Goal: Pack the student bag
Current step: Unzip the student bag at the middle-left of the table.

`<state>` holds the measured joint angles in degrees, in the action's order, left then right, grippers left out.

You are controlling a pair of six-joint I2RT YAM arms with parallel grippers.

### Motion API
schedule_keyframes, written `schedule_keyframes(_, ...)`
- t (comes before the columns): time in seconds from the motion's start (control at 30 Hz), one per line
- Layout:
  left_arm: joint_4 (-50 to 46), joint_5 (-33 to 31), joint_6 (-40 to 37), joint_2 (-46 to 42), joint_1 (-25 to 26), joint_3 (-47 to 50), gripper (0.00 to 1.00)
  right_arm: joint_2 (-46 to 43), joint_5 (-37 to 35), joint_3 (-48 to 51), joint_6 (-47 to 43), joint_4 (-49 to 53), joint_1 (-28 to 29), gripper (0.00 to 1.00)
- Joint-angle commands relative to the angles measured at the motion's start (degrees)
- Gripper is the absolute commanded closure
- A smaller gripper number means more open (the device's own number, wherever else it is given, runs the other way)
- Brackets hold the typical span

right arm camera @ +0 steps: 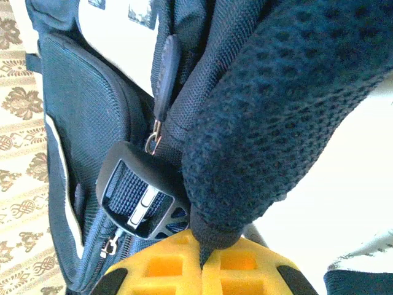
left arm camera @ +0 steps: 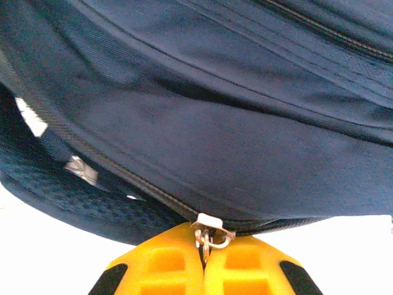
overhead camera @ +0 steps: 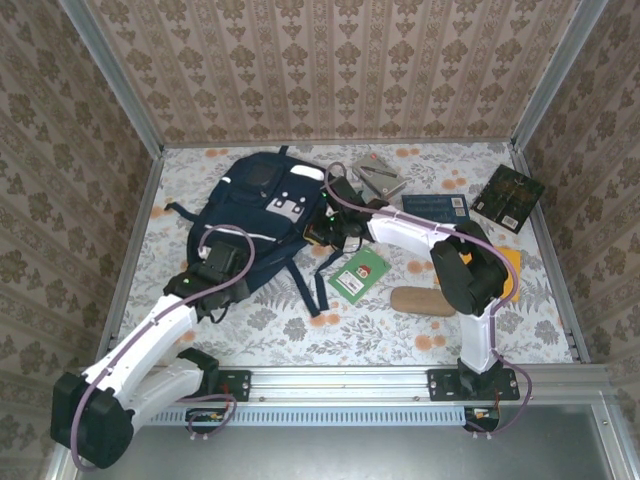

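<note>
The student bag (overhead camera: 258, 205) is a large navy backpack lying flat at the back left of the table, its straps trailing toward the front. My left gripper (overhead camera: 228, 255) sits at the bag's near edge. In the left wrist view, the left gripper (left arm camera: 204, 236) has its yellow fingers pressed together on the metal zipper pull (left arm camera: 210, 232) of the bag's seam. My right gripper (overhead camera: 318, 232) is at the bag's right side. The right wrist view shows the right gripper (right arm camera: 202, 246) shut on the end of a padded mesh shoulder strap (right arm camera: 264, 123), beside a black buckle (right arm camera: 138, 196).
On the flowered tabletop right of the bag lie a green booklet (overhead camera: 358, 273), a brown oblong pouch (overhead camera: 420, 300), a blue book (overhead camera: 435, 207), a dark book (overhead camera: 508, 195) and a grey case (overhead camera: 378, 175). An orange item (overhead camera: 511, 272) lies behind the right arm. Patterned walls enclose the table.
</note>
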<state>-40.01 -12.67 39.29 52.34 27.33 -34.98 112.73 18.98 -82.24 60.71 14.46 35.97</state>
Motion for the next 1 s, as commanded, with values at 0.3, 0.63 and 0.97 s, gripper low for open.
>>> schedule_keyframes(0.3,8.6,9.9,-6.4,-1.0,-5.2,1.0,1.00,10.0,-5.7,-20.5,-16.7,13.5,-6.7,0.80)
schedule_keyframes(0.63,20.1,18.4,-9.4,1.3,5.7,1.9,1.00,-1.7,-4.7,-8.0,-8.9,12.0,-3.5,0.55)
schedule_keyframes(0.97,24.4,18.8,-10.1,8.1,12.3,0.1,1.00,-7.0,-5.1,2.5,0.5,8.6,4.7,0.51)
